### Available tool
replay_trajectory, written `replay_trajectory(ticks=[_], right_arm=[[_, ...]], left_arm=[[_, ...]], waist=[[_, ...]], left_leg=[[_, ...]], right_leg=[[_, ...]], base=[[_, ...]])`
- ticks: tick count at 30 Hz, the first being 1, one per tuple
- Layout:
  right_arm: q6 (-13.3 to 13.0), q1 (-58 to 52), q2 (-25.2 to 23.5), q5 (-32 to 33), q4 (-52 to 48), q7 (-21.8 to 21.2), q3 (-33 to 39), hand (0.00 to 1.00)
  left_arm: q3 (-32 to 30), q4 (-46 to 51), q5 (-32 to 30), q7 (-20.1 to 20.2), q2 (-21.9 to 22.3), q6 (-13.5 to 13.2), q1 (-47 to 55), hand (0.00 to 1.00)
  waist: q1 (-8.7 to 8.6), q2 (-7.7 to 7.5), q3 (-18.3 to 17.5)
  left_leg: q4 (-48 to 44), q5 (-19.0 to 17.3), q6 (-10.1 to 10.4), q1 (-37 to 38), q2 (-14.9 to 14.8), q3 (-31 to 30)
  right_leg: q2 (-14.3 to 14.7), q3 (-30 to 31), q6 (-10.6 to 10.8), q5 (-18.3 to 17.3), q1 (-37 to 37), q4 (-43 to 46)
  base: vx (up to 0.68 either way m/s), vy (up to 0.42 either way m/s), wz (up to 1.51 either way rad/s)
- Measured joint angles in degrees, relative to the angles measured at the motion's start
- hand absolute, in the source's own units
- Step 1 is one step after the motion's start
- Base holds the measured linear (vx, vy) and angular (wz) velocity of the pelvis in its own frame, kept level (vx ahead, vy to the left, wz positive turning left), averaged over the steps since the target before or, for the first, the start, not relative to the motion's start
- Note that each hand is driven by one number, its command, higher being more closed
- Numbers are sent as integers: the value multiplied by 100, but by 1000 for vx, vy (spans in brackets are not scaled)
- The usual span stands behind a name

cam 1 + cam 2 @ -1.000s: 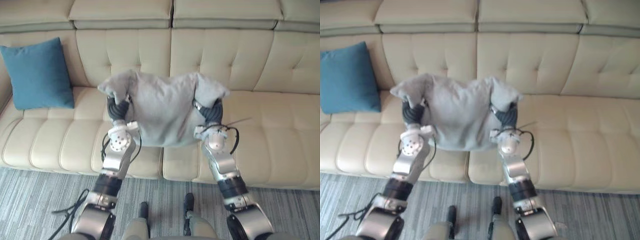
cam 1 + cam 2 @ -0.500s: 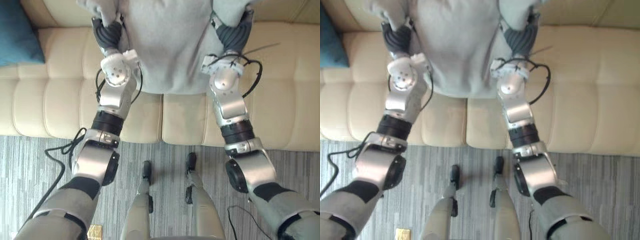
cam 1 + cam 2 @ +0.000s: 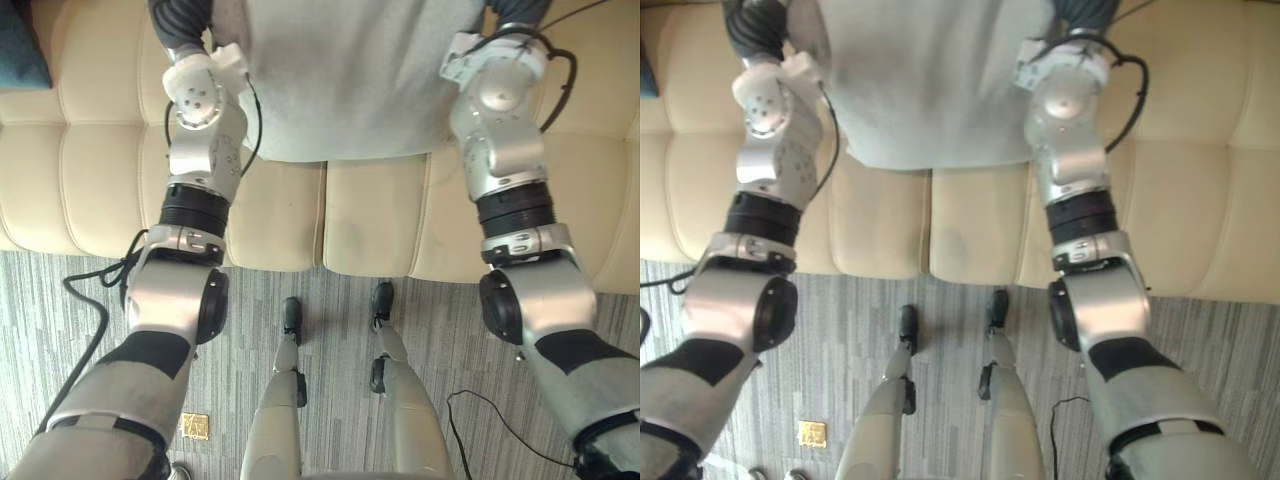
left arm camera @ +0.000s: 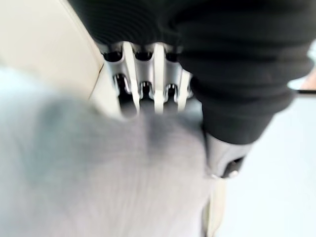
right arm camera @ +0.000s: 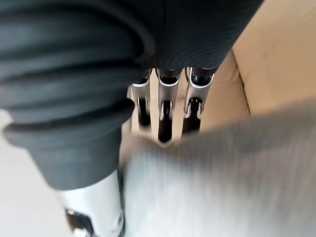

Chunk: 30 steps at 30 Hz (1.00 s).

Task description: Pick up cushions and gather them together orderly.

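Grey cushion [image 3: 350, 80], above sofa [image 3: 370, 215] seat: left hand [image 4: 156, 74] and right hand [image 5: 163, 106] were letting go of it; level, even release advised.

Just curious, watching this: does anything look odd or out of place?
Only a small golden square lying on the striped carpet before the sofa. The grey cushion is being let go by the left hand and right hand.

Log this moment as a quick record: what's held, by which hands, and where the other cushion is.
Item being let go: grey cushion
Left hand: fingers opening at one side of it
Right hand: fingers opening at the opposite side
Cushion position: over the seat of the cream sofa
Other cushion: blue cushion, on the sofa at the robot's left
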<state>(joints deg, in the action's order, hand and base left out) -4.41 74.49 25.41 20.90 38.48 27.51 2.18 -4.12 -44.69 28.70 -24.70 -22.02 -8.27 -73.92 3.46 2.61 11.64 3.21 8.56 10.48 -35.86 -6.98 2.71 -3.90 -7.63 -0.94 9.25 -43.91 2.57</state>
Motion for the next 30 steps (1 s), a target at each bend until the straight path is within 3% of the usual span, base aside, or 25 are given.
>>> replay_trajectory(ticks=[8, 13, 18, 20, 22, 27, 30], right_arm=[[-23, -569, 1070, 1042, 256, -501, 212, 0], [-16, -1978, 1026, 1167, -392, -717, 217, 0], [-29, -3905, 329, 851, -1390, -1078, 341, 0], [-56, -4945, -425, 584, -1764, -1279, 393, 0], [-64, -5730, -1093, 386, -1748, -1424, 390, 0], [-59, -7151, -2040, -167, -1407, -1851, 373, 0], [-19, -7627, -2238, -386, -724, -2009, 422, 0]], left_arm=[[-857, -74, 476, 419, -1062, 1, 950, 0], [-996, 793, 752, 763, -923, -17, 2413, 0], [-862, 1717, 634, 929, 29, -103, 4472, 0], [-616, 1925, 497, 1075, 811, -134, 5594, 0], [-361, 1889, 364, 1175, 1426, -84, 6395, 0], [-128, 962, -330, 1590, 2044, 124, 7372, 0], [-328, 162, -716, 1766, 2174, 256, 7585, 0]], waist=[[-18, 12, 10], [-29, 12, 10], [-74, 9, 10], [-65, 9, 9], [-52, 1, 8], [-52, -42, -58], [-72, -76, -312]], left_leg=[[22, 0, 0, 467, 23, 12], [29, 0, 0, 654, 49, 9], [28, -44, -68, 1108, 92, -10], [-10, -194, -279, 1358, 56, 21], [-36, -418, -351, 1609, 4, 167], [-265, -716, -465, 2240, 81, 382], [-405, -893, -460, 2496, 66, 469]], right_leg=[[19, 58, 17, -17, 437, -4], [6, 113, 18, -18, 611, -9], [-25, 213, 69, -254, 1080, 37], [28, 257, 60, -421, 1262, 170], [94, 304, 92, -508, 1447, 245], [70, 508, 184, -506, 2101, 166], [83, 562, 266, -447, 2492, -85]], base=[[11, 14, -2], [0, 0, 0], [-2, -3, 5], [9, -3, -8], [13, 25, -15], [-2, 30, -22], [14, 22, -19]])
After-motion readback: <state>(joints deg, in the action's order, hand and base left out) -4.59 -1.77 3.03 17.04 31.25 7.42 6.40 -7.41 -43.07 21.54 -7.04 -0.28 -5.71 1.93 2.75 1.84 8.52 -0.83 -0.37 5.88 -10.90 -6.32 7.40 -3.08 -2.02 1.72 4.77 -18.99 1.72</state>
